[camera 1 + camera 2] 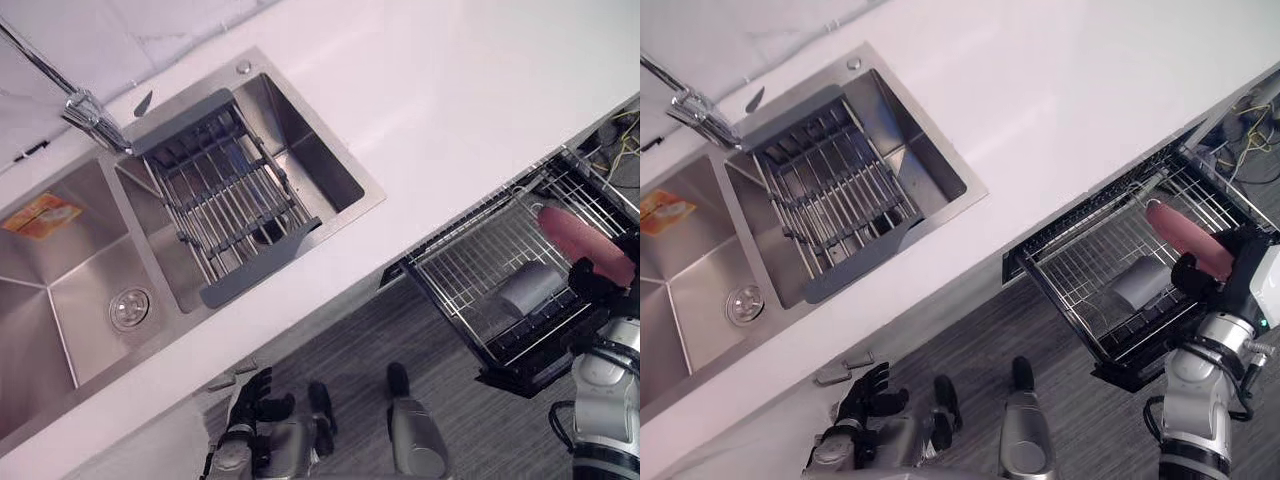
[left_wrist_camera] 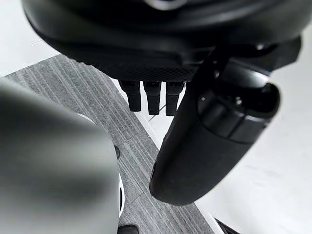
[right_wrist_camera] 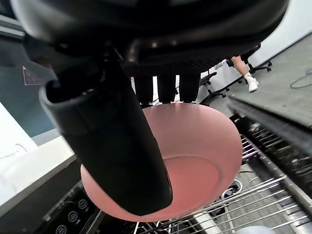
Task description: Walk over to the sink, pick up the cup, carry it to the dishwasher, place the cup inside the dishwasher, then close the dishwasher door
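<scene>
**Right hand (image 3: 119, 141) holds the pink cup (image 3: 195, 146) over the dishwasher rack (image 1: 1080, 255)**

Right hand has its thumb on one side of the pink cup and its fingers on the other, closed tight on it. The cup is over the pulled-out rack, near its far end. A grey thing (image 1: 1140, 282) lies in the rack just beside the cup. Left hand (image 1: 255, 395) hangs low by the edge of the white counter (image 1: 450, 110). Its fingers are loose and hold nothing. The sink (image 1: 100, 260) with a grey drainer (image 1: 225, 195) is well apart from the cup.
</scene>
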Available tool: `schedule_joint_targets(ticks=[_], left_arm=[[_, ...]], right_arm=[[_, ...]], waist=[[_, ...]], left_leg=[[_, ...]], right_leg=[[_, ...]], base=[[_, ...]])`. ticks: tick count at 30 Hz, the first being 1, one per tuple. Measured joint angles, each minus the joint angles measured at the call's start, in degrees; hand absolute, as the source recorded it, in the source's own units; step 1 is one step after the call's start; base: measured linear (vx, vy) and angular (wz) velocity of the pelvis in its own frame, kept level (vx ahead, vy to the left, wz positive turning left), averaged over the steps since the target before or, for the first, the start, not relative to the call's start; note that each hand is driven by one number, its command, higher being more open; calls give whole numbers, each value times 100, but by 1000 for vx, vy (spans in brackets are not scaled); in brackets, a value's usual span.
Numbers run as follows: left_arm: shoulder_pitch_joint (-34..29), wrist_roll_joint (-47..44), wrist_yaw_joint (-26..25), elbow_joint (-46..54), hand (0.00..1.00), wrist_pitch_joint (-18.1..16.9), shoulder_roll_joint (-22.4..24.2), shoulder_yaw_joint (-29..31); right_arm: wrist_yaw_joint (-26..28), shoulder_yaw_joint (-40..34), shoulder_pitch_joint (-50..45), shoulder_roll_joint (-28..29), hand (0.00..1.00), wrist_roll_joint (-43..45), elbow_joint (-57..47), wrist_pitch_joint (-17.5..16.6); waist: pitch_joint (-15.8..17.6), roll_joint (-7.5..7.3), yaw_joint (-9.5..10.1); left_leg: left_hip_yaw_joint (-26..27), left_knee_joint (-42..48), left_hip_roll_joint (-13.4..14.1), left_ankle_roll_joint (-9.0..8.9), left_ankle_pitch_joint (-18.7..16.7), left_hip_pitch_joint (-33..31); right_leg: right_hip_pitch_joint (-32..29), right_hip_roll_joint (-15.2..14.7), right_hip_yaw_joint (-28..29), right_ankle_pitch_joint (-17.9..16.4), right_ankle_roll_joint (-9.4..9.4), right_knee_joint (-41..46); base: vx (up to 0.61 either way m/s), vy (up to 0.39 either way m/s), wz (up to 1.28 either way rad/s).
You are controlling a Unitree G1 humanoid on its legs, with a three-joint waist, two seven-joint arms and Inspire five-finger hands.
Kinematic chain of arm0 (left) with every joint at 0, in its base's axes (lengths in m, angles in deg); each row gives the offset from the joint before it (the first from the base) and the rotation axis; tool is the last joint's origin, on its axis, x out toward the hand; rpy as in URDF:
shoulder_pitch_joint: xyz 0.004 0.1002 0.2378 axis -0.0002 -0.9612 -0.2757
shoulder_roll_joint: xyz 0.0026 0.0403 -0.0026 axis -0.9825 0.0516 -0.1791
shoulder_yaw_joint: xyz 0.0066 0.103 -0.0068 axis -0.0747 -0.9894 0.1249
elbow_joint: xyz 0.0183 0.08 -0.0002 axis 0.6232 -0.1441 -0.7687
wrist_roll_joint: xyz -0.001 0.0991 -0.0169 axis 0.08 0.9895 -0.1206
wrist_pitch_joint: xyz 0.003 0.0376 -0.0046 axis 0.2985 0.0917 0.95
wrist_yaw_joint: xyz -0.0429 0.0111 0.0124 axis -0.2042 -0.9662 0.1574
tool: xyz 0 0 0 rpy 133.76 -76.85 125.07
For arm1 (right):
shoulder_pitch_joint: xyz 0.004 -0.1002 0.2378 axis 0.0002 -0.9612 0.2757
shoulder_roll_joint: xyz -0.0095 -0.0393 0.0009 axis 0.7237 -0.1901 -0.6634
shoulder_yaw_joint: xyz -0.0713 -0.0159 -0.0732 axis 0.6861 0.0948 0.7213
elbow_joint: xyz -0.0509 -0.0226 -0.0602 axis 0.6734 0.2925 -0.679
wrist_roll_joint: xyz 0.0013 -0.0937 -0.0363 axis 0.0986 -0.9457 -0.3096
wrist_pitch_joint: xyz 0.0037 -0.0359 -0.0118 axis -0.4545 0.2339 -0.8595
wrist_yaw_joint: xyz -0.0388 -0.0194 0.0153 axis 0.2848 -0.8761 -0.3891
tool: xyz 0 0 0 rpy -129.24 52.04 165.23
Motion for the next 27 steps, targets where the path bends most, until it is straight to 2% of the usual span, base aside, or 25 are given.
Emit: schedule_joint_targets(ticks=[4,9,16,23,24,27], left_arm=[[94,-4,-53,-2,90,-24,-9,-24],[185,-57,-53,82,90,-65,-18,-90],[336,-121,-65,210,90,-90,1,-90],[357,-120,-66,249,90,-106,93,-88],[372,-120,-66,244,90,-105,107,-88],[402,-120,-65,242,90,-104,151,-87]], right_arm=[[-38,16,189,-106,30,225,44,-3],[-43,125,621,-232,30,592,695,-7],[-38,171,655,-283,30,801,826,-8],[-27,200,832,-283,30,801,961,-11],[-24,213,852,-284,90,799,979,-15],[10,274,1039,-312,90,799,1197,-31]], waist=[[107,0,18],[246,-1,87],[484,2,112],[486,0,107],[487,0,108],[495,-12,108]], left_leg=[[11,18,-39,3,0,-119],[30,63,-39,10,5,-292],[15,101,-43,12,6,-332],[148,145,-21,16,-2,-374],[182,156,-15,17,-7,-375],[306,174,-2,21,-24,-361]], right_leg=[[-163,-39,9,-50,16,115],[-365,-42,27,-57,16,200],[-417,-59,20,-104,12,297],[-502,-37,124,-103,12,318],[-515,-29,152,-103,12,326],[-566,-2,267,-99,15,364]], base=[[0,2,1],[0,0,0],[-5,-1,2],[-2,3,-7],[-5,-1,-11],[-11,1,-18]])
